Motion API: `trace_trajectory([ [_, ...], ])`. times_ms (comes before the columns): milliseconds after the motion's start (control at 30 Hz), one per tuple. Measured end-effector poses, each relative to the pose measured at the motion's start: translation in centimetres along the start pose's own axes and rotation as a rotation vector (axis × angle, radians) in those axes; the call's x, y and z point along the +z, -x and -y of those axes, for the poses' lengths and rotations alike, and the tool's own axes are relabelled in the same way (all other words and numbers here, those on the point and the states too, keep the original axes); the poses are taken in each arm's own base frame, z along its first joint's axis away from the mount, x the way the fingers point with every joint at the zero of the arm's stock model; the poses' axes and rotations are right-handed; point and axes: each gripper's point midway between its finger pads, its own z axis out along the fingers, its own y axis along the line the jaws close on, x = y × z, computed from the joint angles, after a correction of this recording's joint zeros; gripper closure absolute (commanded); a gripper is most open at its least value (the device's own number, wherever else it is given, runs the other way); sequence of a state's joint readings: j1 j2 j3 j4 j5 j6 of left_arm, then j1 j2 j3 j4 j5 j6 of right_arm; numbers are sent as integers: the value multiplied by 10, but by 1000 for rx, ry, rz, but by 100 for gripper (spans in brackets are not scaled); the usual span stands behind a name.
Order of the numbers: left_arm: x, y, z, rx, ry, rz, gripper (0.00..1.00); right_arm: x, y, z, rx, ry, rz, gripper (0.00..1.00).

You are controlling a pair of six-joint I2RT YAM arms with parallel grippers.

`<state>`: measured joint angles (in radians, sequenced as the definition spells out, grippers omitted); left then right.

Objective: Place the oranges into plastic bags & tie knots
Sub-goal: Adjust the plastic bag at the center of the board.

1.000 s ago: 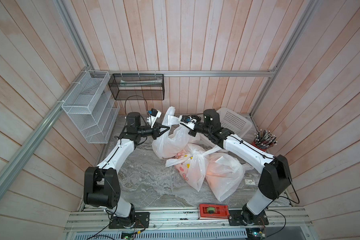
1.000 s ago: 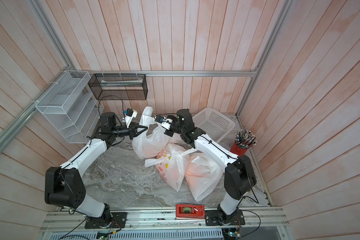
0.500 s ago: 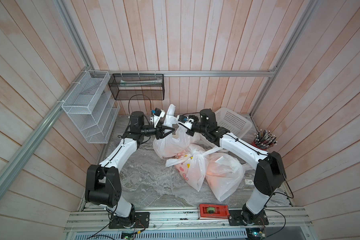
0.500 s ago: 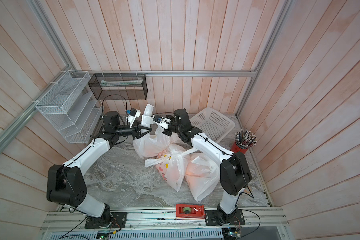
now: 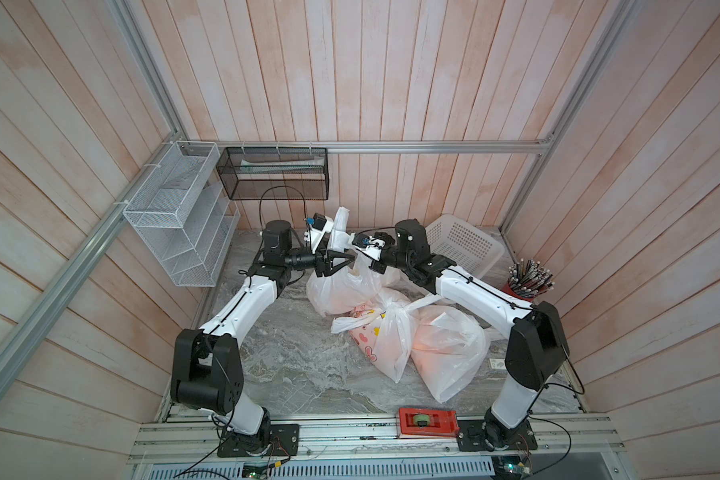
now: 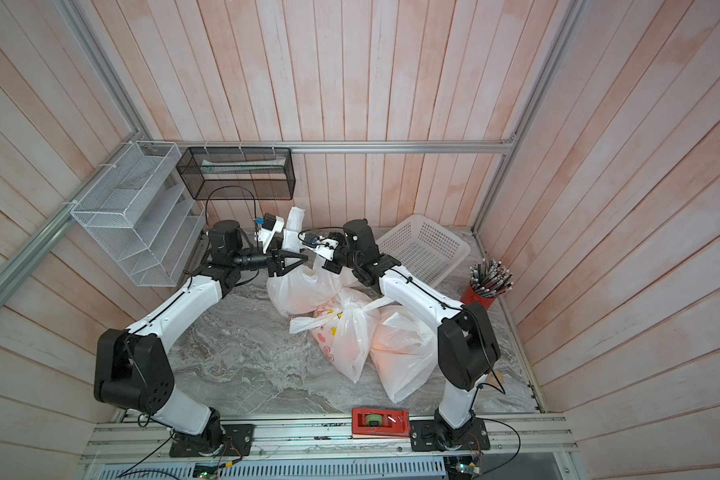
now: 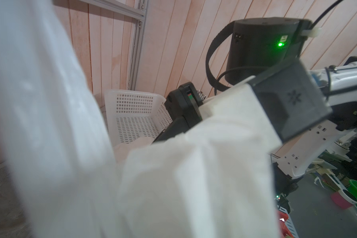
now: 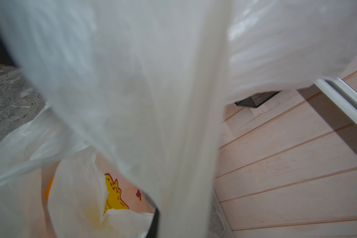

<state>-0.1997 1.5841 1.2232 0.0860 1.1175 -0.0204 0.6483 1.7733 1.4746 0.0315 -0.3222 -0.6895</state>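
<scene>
Left gripper [image 5: 341, 264]: jaws spread, nothing held, tips just beside thin white translucent plastic bag [image 5: 341, 291] at rear of grey marble tabletop [image 5: 292, 353]. Right gripper [image 5: 361, 257]: clenched on that bag's handle

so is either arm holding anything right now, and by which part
The right gripper pinches a handle strap of the rear plastic bag; the left gripper has its jaws open, holding nothing.

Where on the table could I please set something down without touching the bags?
The widest bare marble lies between the left arm, the near rail and the printed bag. It is crowded at the far middle, around the far bag, and on the right, with the plain bag, the basket and the pencil cup.
</scene>
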Motion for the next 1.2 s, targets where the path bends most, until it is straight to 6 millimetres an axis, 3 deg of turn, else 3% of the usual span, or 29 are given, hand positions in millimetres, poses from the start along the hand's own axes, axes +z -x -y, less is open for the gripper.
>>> trace_trajectory([
  [167,1,2,-2,-3,15,6,44,2,-1,-3,-12,4,-6,100],
  [600,0,7,-11,-2,68,22,100,2,4,-11,-25,41,20,98],
  [733,0,7,-12,3,73,22,100,1,3,-11,-12,56,29,79],
  [833,0,7,-12,10,73,22,100,-7,2,-10,9,81,43,55],
  [900,0,7,-12,16,72,21,100,-20,4,-6,27,109,65,38],
  [967,0,7,-11,26,69,20,100,-35,7,2,51,129,96,28],
  [1133,0,5,-9,42,58,15,100,-78,26,33,89,154,199,19],
  [1200,1,4,-9,45,53,12,100,-89,34,43,98,161,243,25],
])
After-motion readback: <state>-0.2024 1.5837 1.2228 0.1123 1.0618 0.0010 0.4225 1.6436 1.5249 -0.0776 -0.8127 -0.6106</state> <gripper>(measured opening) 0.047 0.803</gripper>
